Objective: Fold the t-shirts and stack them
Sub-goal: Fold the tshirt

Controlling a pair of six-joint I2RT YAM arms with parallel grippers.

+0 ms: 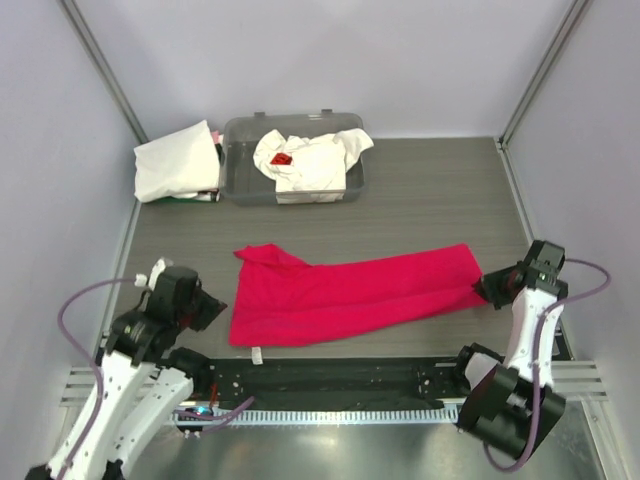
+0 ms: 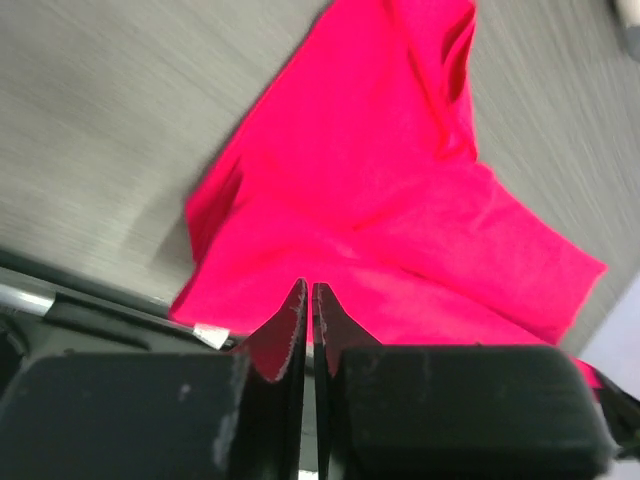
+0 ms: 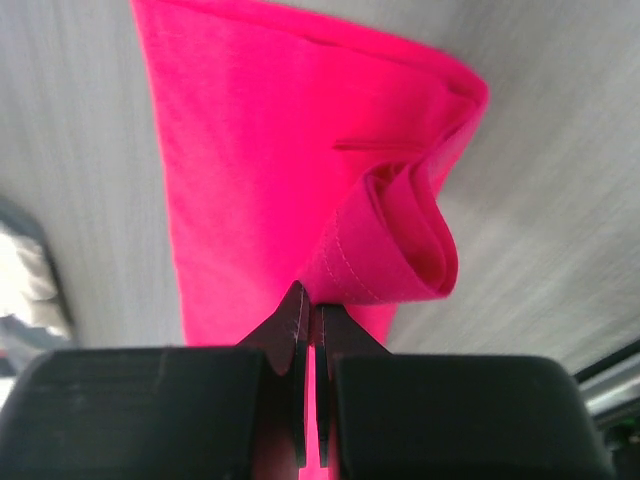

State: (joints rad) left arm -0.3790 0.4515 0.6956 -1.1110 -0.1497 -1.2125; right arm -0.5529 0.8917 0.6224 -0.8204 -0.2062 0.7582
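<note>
My right fingers clench one end of the red shirt, lying only part-folded on the bench in front of the tub; my left fingers are pressed together, empty; a white shirt sits crumpled inside the tub.

At upper centre of the top view, the red mark on the white t-shirt in the tub is too small to read, and how many shirts are bundled there cannot be told. A dark greenish strip under the folded white t-shirt at upper left is too small to name. The left wrist view cuts off the red t-shirt at its top edge, and the table is blurred. In the right wrist view a pale shape at lower left is blurred, and the cloth's end disappears behind the right gripper.
</note>
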